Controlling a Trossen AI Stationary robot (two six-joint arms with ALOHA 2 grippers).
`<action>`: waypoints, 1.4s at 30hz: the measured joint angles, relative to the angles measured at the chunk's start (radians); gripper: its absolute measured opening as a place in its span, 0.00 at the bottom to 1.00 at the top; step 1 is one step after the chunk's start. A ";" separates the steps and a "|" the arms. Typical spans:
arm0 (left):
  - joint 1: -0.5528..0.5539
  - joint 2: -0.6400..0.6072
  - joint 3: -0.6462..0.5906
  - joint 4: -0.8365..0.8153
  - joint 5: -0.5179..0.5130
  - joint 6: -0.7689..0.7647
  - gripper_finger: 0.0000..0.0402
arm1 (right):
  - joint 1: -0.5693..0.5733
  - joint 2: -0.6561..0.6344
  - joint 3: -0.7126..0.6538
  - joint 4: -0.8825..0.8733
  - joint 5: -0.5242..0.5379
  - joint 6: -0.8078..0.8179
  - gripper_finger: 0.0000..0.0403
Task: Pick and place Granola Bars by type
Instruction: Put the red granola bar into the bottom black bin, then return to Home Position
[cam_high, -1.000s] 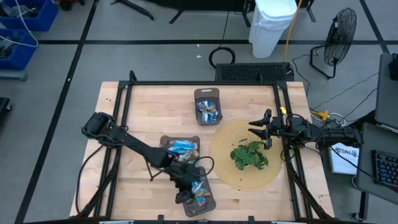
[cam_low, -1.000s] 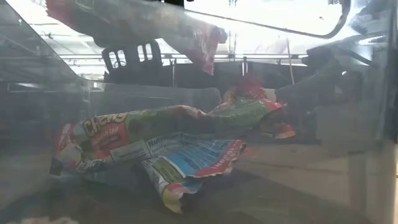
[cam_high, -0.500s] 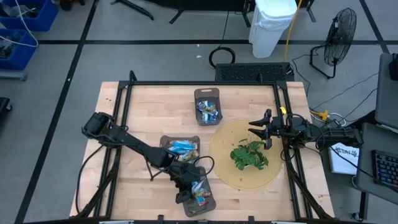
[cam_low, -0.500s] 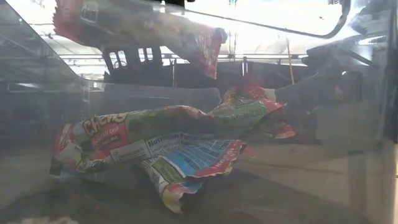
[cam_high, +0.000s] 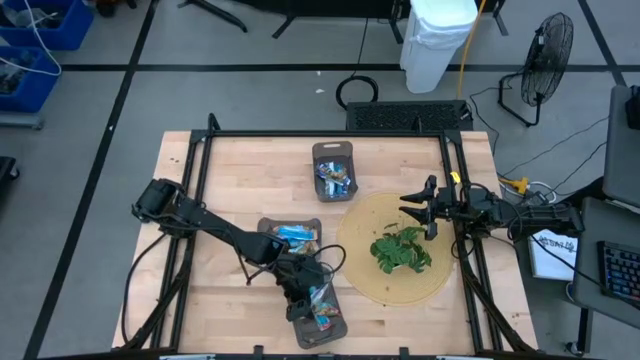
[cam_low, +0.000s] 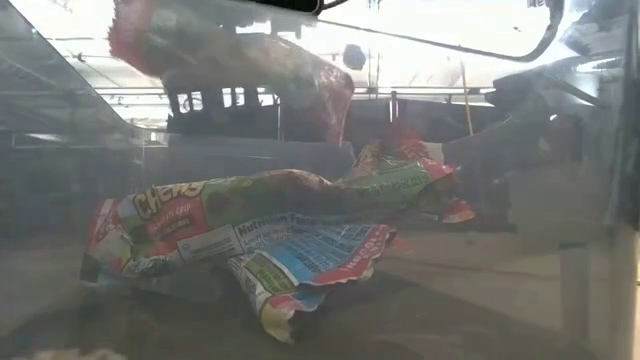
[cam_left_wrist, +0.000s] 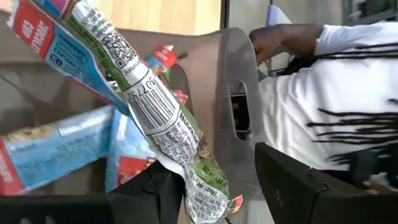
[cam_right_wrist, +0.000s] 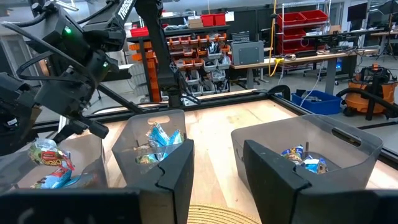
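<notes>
Three grey trays (cam_high: 334, 150) held your granola bars; your left gripper (cam_high: 303, 300) hung over the nearest tray (cam_high: 333, 327), fingers spread, a green-and-red bar (cam_left_wrist: 163, 118) lying loose between them, touching one finger (cam_left_wrist: 152, 196); other bars (cam_low: 240, 245) lay beneath; your right gripper (cam_high: 422, 210) waited, fingers parted and empty, beside the plant (cam_high: 402, 250) on the round mat (cam_high: 362, 275).
</notes>
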 joint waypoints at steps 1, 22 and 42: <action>0.003 0.000 0.000 0.000 0.014 -0.014 0.49 | 0.000 0.000 0.000 0.000 0.000 0.000 0.32; 0.019 -0.001 0.000 -0.202 -0.048 0.053 0.54 | 0.000 0.000 0.000 0.000 0.000 0.000 0.32; -0.050 -0.037 0.365 -0.624 -0.521 0.437 0.54 | 0.000 0.000 0.000 0.000 0.000 0.000 0.32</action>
